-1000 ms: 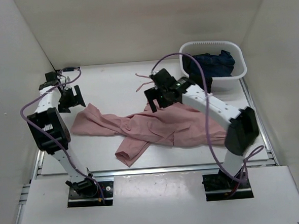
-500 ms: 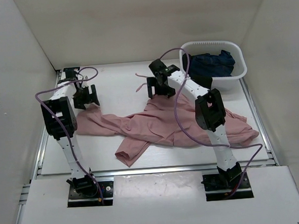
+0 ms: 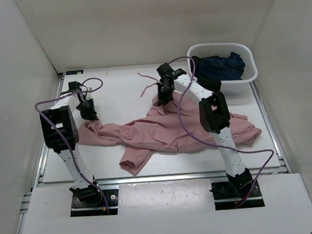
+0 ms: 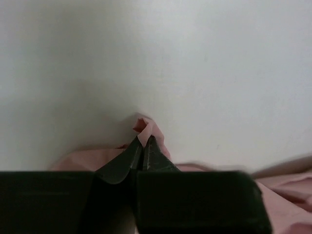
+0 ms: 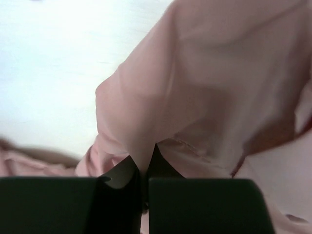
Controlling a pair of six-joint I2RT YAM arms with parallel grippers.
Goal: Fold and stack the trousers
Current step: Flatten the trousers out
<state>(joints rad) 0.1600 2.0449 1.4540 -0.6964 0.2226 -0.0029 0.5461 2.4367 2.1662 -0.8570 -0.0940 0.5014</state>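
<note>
The left gripper [image 3: 89, 114] is clenched on the left end of the trousers [image 3: 162, 130]. The left wrist view shows its two dark fingers [image 4: 127, 158] pressed together, with a small tuft of pink cloth [image 4: 145, 126] pinched between their tips just above the white table [image 4: 204, 73]. The right gripper [image 3: 164, 99] is likewise closed, nipping a fold at the upper edge of the cloth in the middle of the overhead frame. In the right wrist view, the fabric [image 5: 204, 87] drapes up and over the closed fingers [image 5: 122, 175] and fills most of the picture. From overhead, the trousers lie crumpled across the centre of the table [image 3: 122, 92], one leg trailing toward the lower centre and the other end spreading to the right beneath the right arm. A white basket [image 3: 250, 58] sits at the upper right, close behind the cloth, with a dark navy garment [image 3: 221, 65] inside. Only the overhead view shows the basket, and only the wrist views show the pinches clearly.
</note>
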